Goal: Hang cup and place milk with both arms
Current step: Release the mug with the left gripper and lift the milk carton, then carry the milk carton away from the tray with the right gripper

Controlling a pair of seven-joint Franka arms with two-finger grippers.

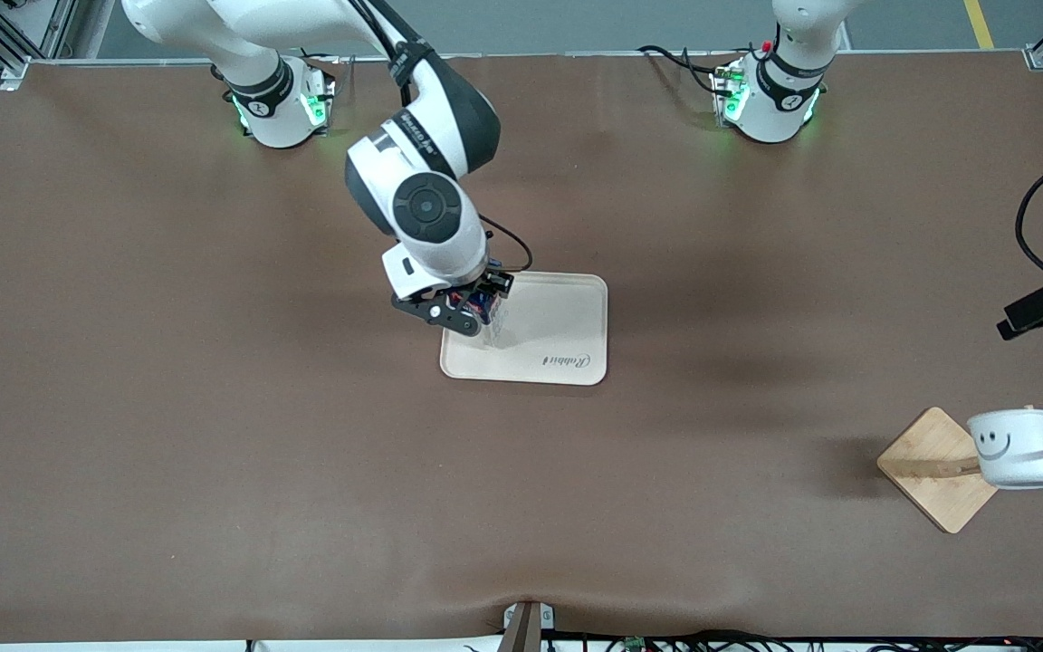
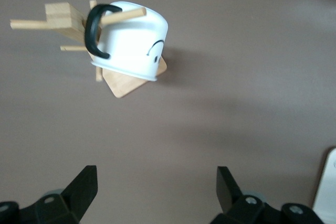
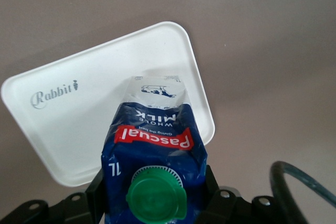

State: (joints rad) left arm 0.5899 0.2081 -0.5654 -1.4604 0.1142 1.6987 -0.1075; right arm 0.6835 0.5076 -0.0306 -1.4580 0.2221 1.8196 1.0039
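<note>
Near the middle of the brown bench (image 1: 214, 407), we saw a cream tray (image 1: 567, 317) printed with the word "Rabbit", and over the tray's edge toward the right arm's end hung the right pincer (image 1: 472, 312), closed on the milk (image 3: 155, 150). The carton was a small one with a dark blue top, a round green cap and a red band, and its sides were clamped between the black fingers. We could not tell whether its base was touching the tray or just above it. Toward the left arm's end of the bench, and nearer to the front camera than the tray, stood a wooden rack (image 1: 933, 471) on a square base, and the cup (image 1: 1015, 448), white with a black smiley face, hung on a peg by its black loop handle. The left pincer (image 2: 157, 192) was up in the air near the rack, its fingers spread wide and holding nothing. We judged the cup's part of the task done. What looked left was for the right arm to set the milk down on the tray and let go.
</note>
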